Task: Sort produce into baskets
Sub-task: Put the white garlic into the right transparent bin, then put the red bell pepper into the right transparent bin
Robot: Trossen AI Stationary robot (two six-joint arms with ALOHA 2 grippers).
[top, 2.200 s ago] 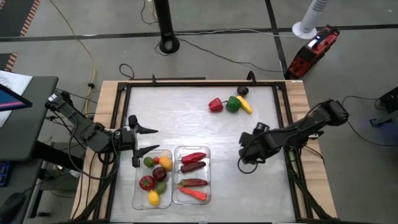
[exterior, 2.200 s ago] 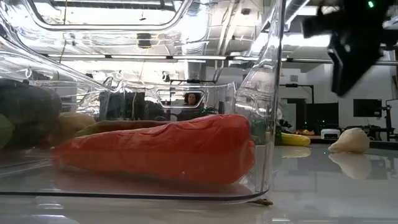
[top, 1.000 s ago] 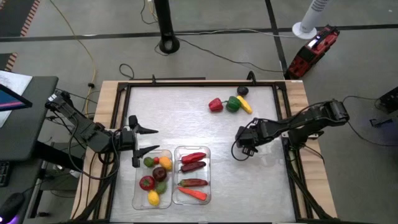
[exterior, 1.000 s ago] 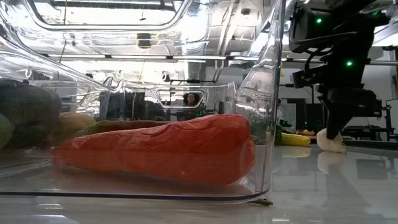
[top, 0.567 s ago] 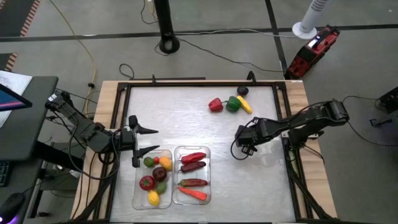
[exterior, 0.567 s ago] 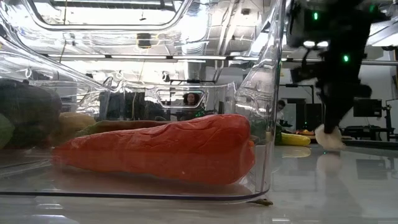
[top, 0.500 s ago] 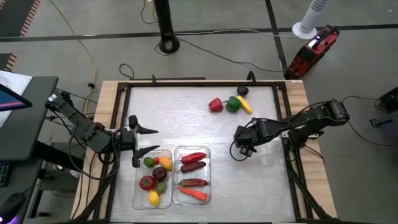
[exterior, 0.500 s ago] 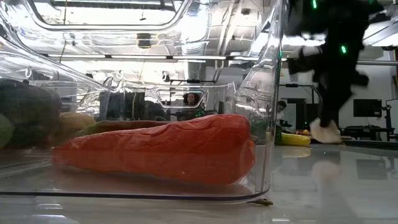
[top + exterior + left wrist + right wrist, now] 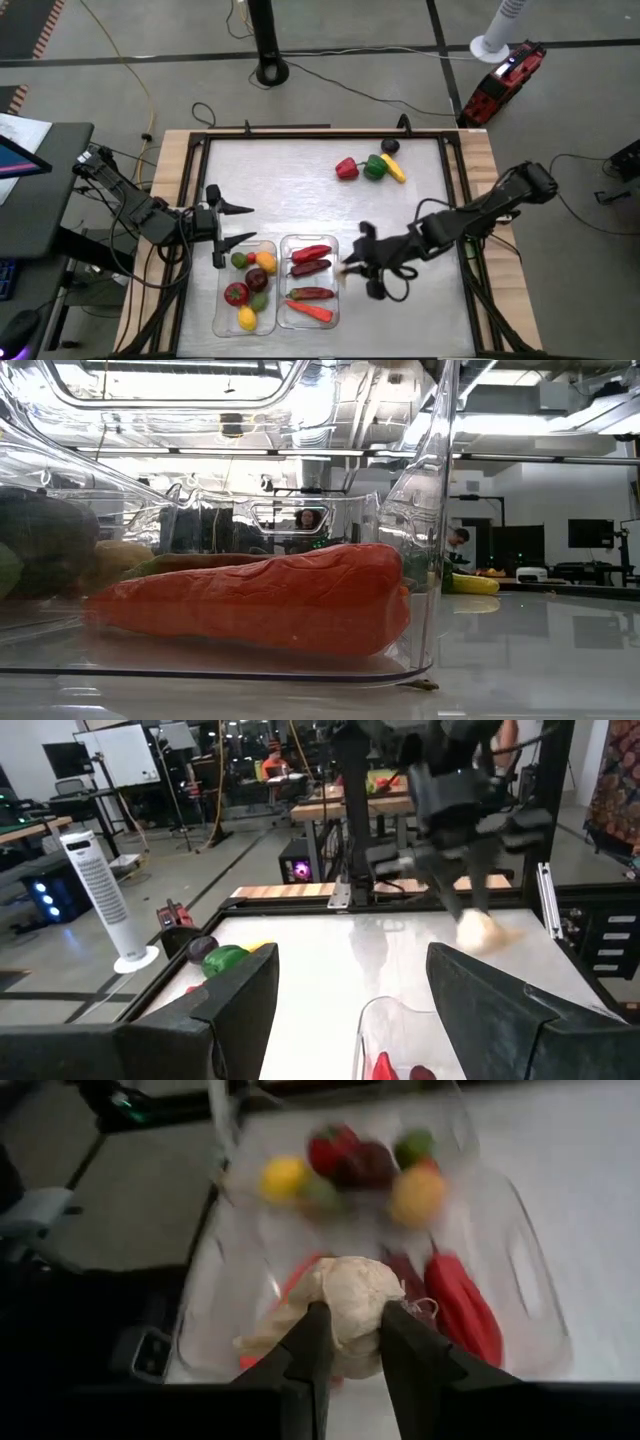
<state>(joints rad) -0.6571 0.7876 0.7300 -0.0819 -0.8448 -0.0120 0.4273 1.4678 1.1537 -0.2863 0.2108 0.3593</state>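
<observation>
Clear plastic is what you meet first from above: two matching rectangular bins sit side by side at the near edge of the brushed-metal tabletop [image 9: 300, 190]. Your left bin [image 9: 247, 288] holds round pieces, a yellow lemon [image 9: 246, 319] and a red tomato [image 9: 236, 293] among them; your right bin [image 9: 309, 281] holds long red chillies [image 9: 311, 254] and an orange carrot [image 9: 309, 311]. Near the far edge a red pepper [image 9: 346, 169], a green pepper [image 9: 375, 167] and a yellow piece [image 9: 394, 170] lie touching in a row, with a dark eggplant [image 9: 389, 146] just beyond them. Your right pincer [image 9: 358, 262] is stretched to the right bin's outer edge. Your left pincer [image 9: 227, 224] waits at the left bin's far corner, prongs spread apart.

At table height you look through the bin wall [image 9: 432, 510] straight at the carrot [image 9: 260, 605] lying on the bin floor.

Your left wrist camera shows its own dark fingers [image 9: 235, 1005] wide apart, and farther off the right arm carrying a pale cream lump [image 9: 478, 929] above the tabletop.

Your right wrist camera shows its fingers [image 9: 308, 1348] clamped on that pale, wrinkled garlic-like bulb [image 9: 345, 1308], held over the bins, the chillies [image 9: 462, 1314] right beneath it.
</observation>
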